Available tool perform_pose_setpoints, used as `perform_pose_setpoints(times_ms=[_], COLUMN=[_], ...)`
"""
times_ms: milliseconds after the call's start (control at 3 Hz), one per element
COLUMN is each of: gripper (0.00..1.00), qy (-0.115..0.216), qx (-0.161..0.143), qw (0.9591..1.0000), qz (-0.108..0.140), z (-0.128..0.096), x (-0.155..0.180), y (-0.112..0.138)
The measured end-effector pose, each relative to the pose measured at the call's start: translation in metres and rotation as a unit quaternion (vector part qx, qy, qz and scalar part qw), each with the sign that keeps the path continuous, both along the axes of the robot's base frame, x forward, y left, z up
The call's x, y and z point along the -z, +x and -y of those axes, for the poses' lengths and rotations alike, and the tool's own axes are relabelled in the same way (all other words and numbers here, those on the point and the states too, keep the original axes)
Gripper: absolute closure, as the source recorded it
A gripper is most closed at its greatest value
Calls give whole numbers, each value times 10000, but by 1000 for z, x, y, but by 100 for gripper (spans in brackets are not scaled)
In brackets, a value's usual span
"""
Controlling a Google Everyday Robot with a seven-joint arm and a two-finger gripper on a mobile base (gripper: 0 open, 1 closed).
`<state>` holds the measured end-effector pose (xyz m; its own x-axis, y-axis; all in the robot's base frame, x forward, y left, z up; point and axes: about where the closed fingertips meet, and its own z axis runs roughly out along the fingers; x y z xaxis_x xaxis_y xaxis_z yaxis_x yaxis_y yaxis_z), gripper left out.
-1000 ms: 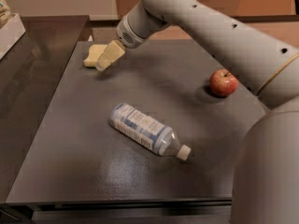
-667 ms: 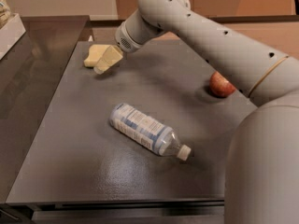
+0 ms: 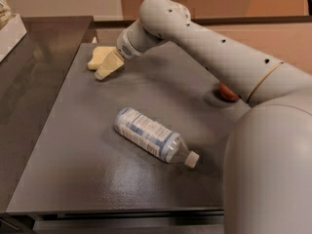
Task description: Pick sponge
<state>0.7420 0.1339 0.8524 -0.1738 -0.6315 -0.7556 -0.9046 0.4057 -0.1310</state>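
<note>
The sponge point(image 3: 97, 56) is a pale yellow foam block lying at the far left of the dark grey table point(image 3: 73, 169). My gripper point(image 3: 109, 66) is cream-yellow and tapered. It reaches down from the big white arm point(image 3: 204, 48) and sits right against the sponge's near right side, partly covering it. It is open and does not grip the sponge.
A clear plastic water bottle point(image 3: 152, 135) with a white cap lies on its side mid-table. A red apple point(image 3: 227, 92) is mostly hidden behind the arm at the right. A white box point(image 3: 10, 30) stands on the darker counter at the far left.
The arm has swung lower and toward the camera and now hides most of the apple. The gripper has stayed at the sponge, shifting slightly toward it.
</note>
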Motion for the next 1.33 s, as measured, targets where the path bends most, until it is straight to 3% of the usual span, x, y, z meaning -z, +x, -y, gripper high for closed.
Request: perform_pose_setpoints(times_ms=[333, 1000, 1333], gripper=[0, 41, 65], qy=[77, 101, 9], qx=[0, -108, -120], qw=[10000, 9998, 9998], qz=[-9, -123, -138], z=[-8, -18, -9], x=[4, 4, -3], y=[10, 21, 16])
